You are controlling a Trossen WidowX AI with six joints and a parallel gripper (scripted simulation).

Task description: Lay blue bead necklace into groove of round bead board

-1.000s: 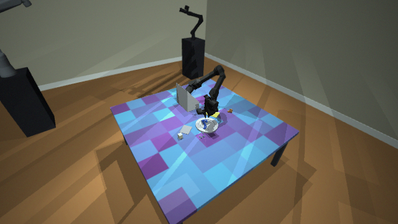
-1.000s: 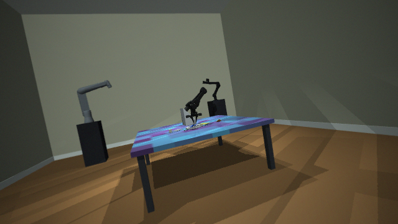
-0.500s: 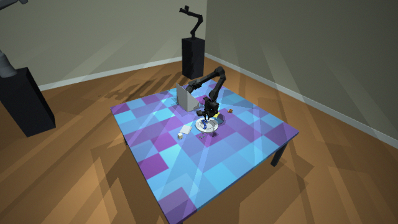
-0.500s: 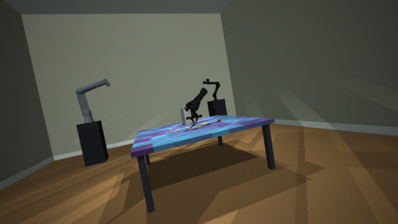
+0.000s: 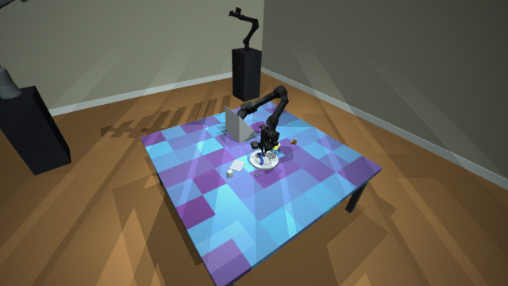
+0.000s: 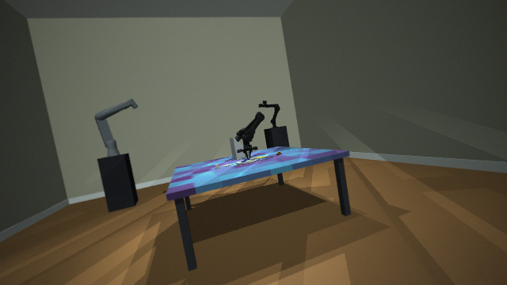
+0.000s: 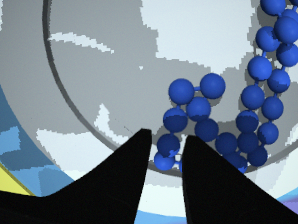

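The round white and grey bead board [image 5: 272,164] [image 7: 22,70] lies on the table; its dark groove line curves through the wrist view. The blue bead necklace [image 5: 261,160] [image 7: 259,68] lies bunched on the board: a double strand runs up the right of the wrist view, and a small loop lies in the lower middle, near the groove. My gripper [image 5: 263,152] [image 6: 248,157] [image 7: 166,141] points down at the board, its fingers a narrow gap apart. A few beads of the loop show in and below that gap; the right finger hides part of one. No bead is plainly pinched.
A yellow object [image 5: 276,147] [image 7: 7,182] lies just behind the board, with a small orange object [image 5: 294,141] [image 6: 279,153] farther right. A pale cube [image 5: 229,173] [image 6: 217,166] and a flat white square [image 5: 237,165] lie left of the board. A grey upright panel [image 5: 238,129] stands behind.
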